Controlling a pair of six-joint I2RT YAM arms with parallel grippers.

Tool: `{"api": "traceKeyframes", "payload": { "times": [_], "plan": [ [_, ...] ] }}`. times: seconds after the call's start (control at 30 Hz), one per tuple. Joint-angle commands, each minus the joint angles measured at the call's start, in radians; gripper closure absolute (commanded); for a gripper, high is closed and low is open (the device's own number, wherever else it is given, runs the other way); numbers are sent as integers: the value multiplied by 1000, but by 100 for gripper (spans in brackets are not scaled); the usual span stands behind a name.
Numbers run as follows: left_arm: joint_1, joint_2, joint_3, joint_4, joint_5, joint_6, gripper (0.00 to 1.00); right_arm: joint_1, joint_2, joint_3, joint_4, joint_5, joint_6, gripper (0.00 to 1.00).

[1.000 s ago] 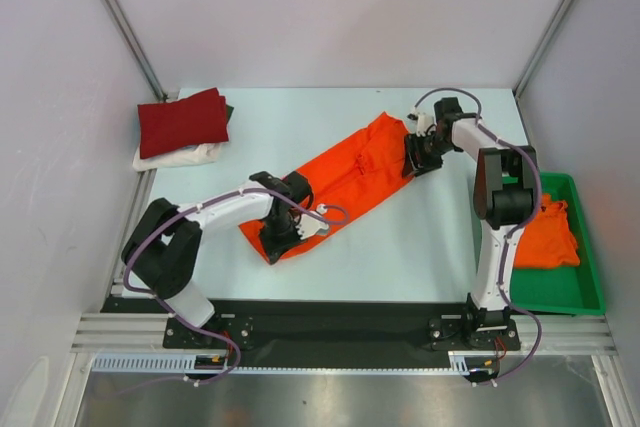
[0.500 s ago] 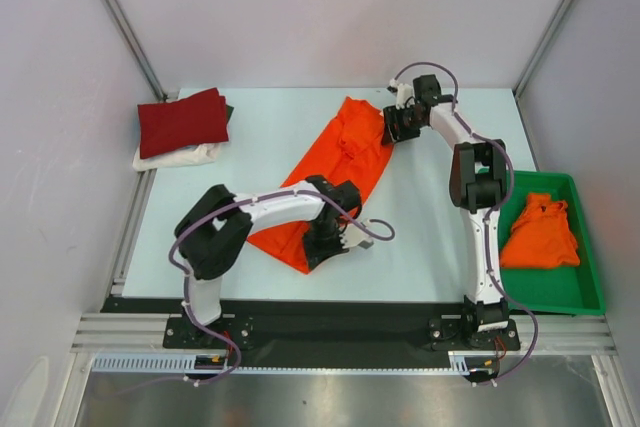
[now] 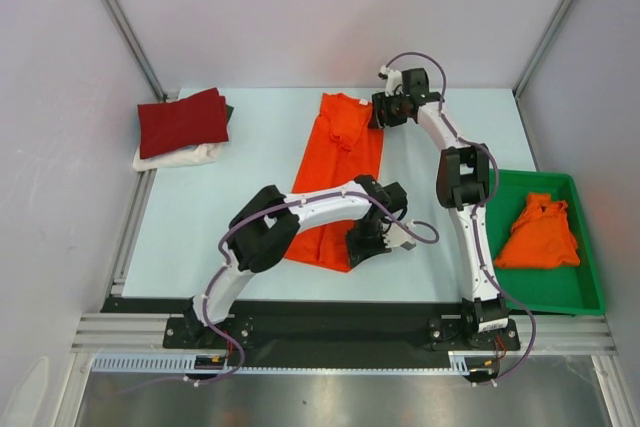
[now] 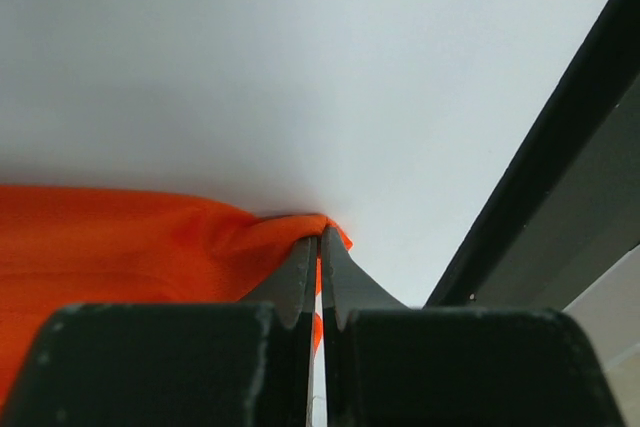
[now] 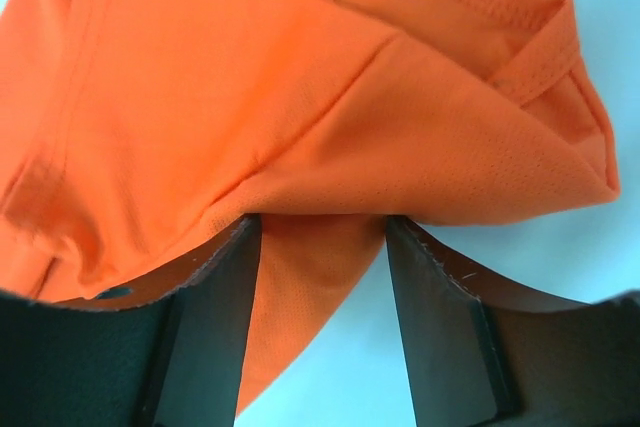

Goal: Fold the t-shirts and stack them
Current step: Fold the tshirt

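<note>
A bright orange t-shirt [image 3: 340, 162] lies folded lengthwise down the middle of the table, collar end at the back. My left gripper [image 3: 372, 245] is at its near right corner. In the left wrist view the gripper [image 4: 320, 232] is shut on a pinch of the orange hem [image 4: 120, 237]. My right gripper [image 3: 380, 112] is at the collar end. In the right wrist view it [image 5: 320, 222] is open, with the orange cloth [image 5: 300, 97] lying across the fingertips and between the jaws. A folded dark red t-shirt [image 3: 183, 119] lies on a white one [image 3: 175, 157] at the back left.
A green plastic bin [image 3: 580, 292] stands at the right edge with a crumpled orange t-shirt [image 3: 540, 232] in it. A metal frame post [image 3: 120, 22] rises by the stack. A black frame bar [image 4: 560, 177] runs along the near table edge.
The orange shirt has swung from a diagonal to nearly straight front-to-back. My left gripper moved right with the hem. My right gripper moved left and back at the collar end.
</note>
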Motion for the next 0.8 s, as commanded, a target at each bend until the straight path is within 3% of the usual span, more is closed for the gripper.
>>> {"api": "traceKeyframes", "payload": {
  "times": [0.0,0.47,0.6,0.67,0.7,0.77],
  "plan": [
    [-18,29,64,13,41,-16,99,38,27,78,73,13,30,41],
    [-66,58,196,59,50,-37,99,64,36,120,108,27,29,40],
    [-67,27,185,33,12,-62,83,53,-11,105,84,45,7,40],
    [-67,-72,111,37,-37,-56,65,38,-85,60,71,43,9,40],
    [-67,-130,74,47,-51,-54,50,33,-114,42,68,42,10,40],
    [-64,-297,-27,77,-86,-60,38,21,-219,-39,50,27,29,39]
  ]
}}
